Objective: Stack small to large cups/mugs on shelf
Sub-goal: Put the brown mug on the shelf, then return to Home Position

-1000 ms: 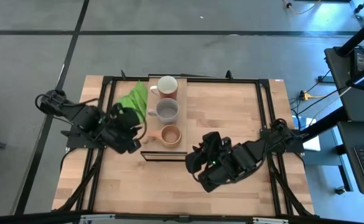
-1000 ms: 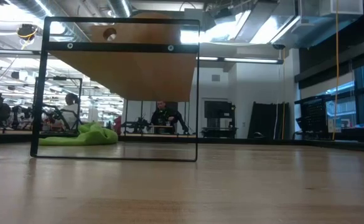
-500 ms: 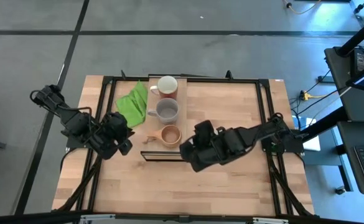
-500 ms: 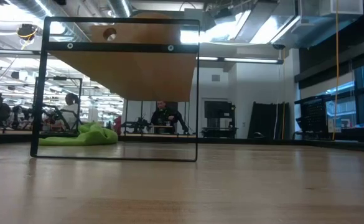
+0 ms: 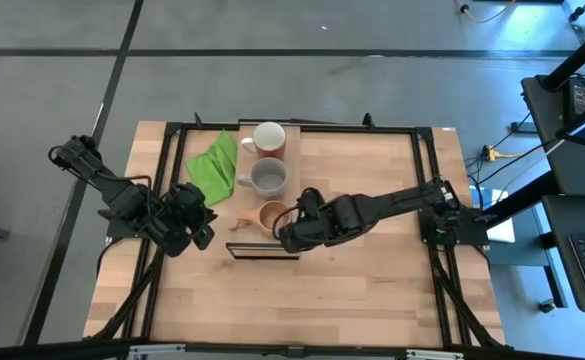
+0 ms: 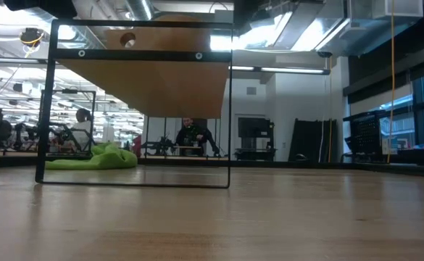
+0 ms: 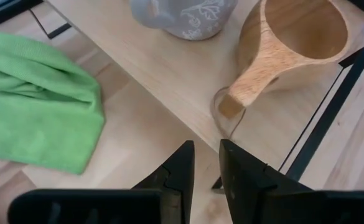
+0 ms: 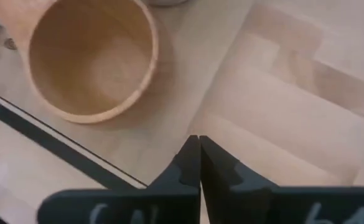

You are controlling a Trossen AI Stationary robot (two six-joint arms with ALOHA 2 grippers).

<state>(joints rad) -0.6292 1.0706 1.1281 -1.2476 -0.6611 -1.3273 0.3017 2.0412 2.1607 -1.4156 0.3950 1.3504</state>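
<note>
Wooden cup (image 5: 273, 215) stands upright on the shelf (image 5: 290, 150) at its near end, with the grey mug (image 5: 269, 177) next along and the red mug (image 5: 268, 137) at the far end; all three sit apart, unstacked. We see the right gripper (image 5: 290, 233) just beside the cup's rim with its fingers (image 8: 191, 163) pressed together, holding nothing. We judge that an approach with fingers closed would shove the cup toward the shelf edge or into the grey mug instead of gripping it. The left gripper (image 5: 198, 228) waits off the shelf's side near the green cloth (image 5: 212, 160), fingers (image 7: 180, 167) nearly together and empty, facing the cup's stub handle (image 7: 244, 93); an advance from there could snag it.
</note>
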